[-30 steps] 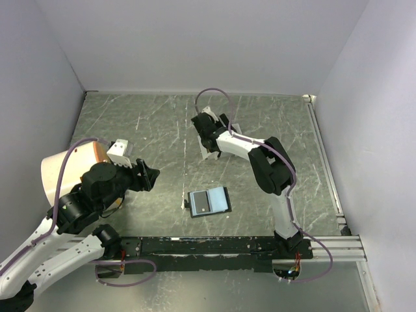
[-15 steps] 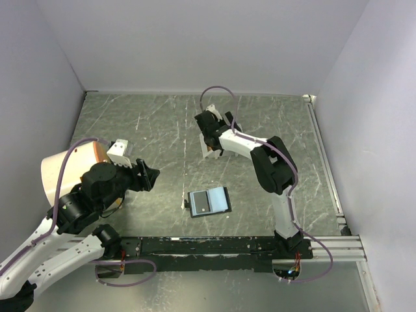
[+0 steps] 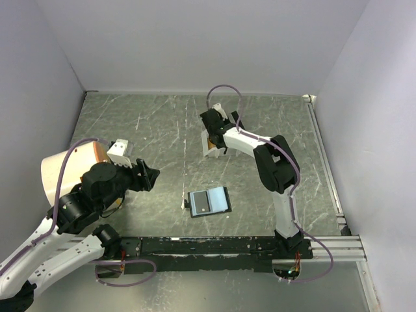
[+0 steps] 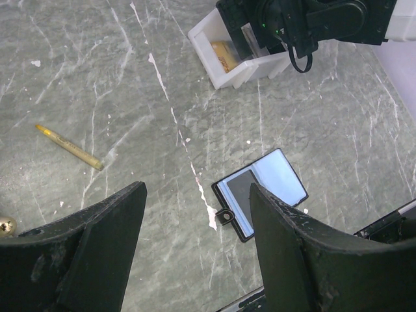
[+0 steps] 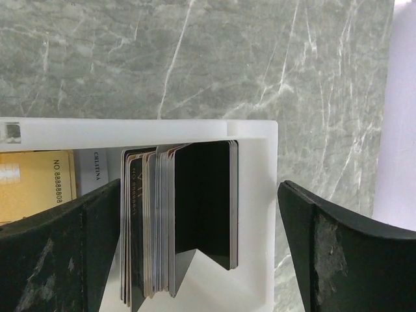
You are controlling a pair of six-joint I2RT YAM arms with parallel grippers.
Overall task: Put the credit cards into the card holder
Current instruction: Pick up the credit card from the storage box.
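The right fingers (image 5: 344,253) are held spread over the white box (image 5: 149,129), which is set on the table (image 3: 130,123) about midway between the side edges and nearer the far edge. The credit cards (image 5: 195,208) are stood on edge against the box's end wall, between the two fingers, and a gold card (image 5: 32,185) is seen beside them. The card holder (image 3: 209,201) is laid open close to the near edge, with bare table between it and the box. The left fingers (image 4: 97,253) are spread, with nothing held, toward the left edge.
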